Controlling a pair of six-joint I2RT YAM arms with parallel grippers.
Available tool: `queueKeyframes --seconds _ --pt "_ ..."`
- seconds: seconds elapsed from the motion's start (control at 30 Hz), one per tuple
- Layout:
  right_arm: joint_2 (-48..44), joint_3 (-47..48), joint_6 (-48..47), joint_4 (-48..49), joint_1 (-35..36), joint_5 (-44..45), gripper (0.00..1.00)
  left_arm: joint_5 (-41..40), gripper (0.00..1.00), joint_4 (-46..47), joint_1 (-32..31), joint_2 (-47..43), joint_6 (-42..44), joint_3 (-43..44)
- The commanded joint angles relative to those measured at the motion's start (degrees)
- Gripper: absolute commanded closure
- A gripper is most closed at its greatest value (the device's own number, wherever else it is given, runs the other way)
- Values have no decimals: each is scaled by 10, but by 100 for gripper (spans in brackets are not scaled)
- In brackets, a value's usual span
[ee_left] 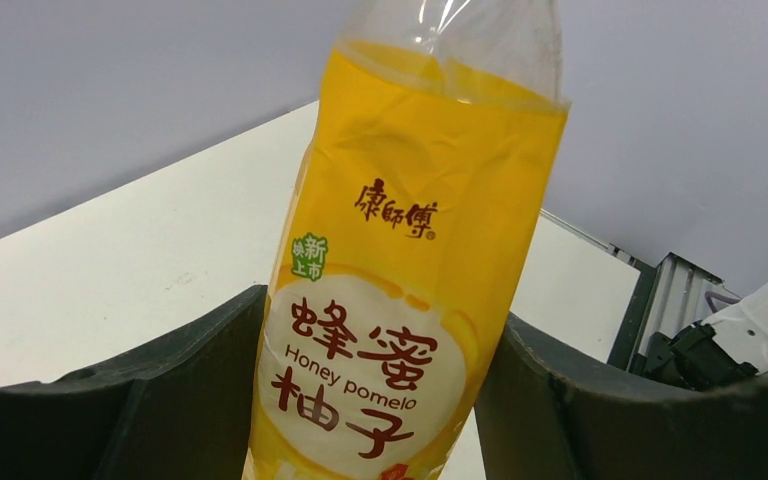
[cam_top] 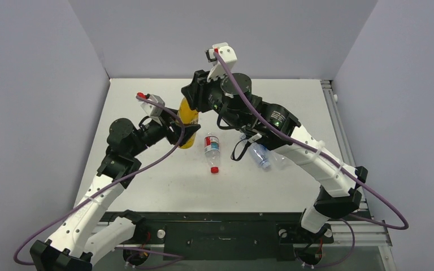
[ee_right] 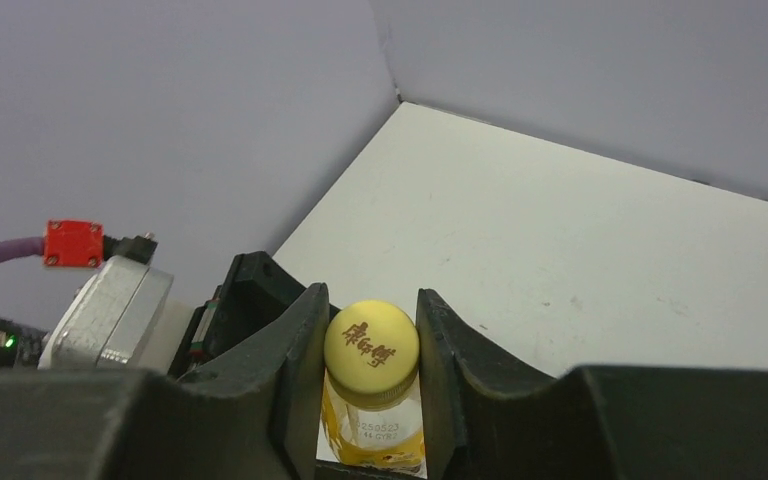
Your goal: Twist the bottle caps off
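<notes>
The yellow-orange juice bottle (cam_top: 187,119) is held upright in the air, a little left of the table's middle. My left gripper (cam_top: 176,133) is shut on its labelled body (ee_left: 410,280), a finger on each side. My right gripper (cam_top: 196,99) reaches in level from the right and is shut on the bottle's yellow cap (ee_right: 371,347), which sits on the neck between the two fingers (ee_right: 302,360). The clear bottle with the red-white label (cam_top: 211,148) lies on the table with its red cap (cam_top: 214,169) on. A plain clear bluish bottle (cam_top: 260,156) lies under the right arm. The blue-label bottle and the white caps are hidden.
Grey walls close in the white table (cam_top: 147,180) at the left, back and right. A metal rail (cam_top: 333,107) runs along the right edge. Purple cables hang from both arms.
</notes>
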Motion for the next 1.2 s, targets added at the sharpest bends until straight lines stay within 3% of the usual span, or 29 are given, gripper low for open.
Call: queueKeyframes --seconds 0.0,0.1,0.3,0.43,0.63,0.7,0.73,0.8,0.83,0.9,1.07,1.17 --pt "-48 -20 -19 61 -31 -186 100 83 100 55 -2 -3 -64 27" --pt "-88 -96 -19 152 -56 -361 100 170 100 95 -2 -5 -121 35" --pt "-139 -173 26 274 -91 -563 100 277 100 144 -2 1 -217 53" --pt "-133 -163 25 277 -92 -630 100 309 100 156 -5 4 -250 59" --pt "-134 -145 -26 224 -100 -632 100 320 100 158 -5 9 -254 56" --pt "-134 -136 -50 189 -105 -605 99 320 100 152 -5 12 -244 55" --pt "-134 -124 -71 152 -107 -557 94 314 100 140 -5 13 -229 55" --pt "-135 -109 -88 114 -106 -441 69 284 100 113 -5 17 -193 54" --pt "-137 -106 -87 106 -105 -398 45 268 100 100 -5 18 -177 56" --pt "-140 -104 -76 93 -99 -281 23 208 100 46 -5 18 -115 58" --pt "-97 -64 -65 33 -22 8 19 44 100 -8 -6 15 32 45" --pt "-50 1 -35 -23 -1 75 21 -8 100 -13 -8 15 68 37"
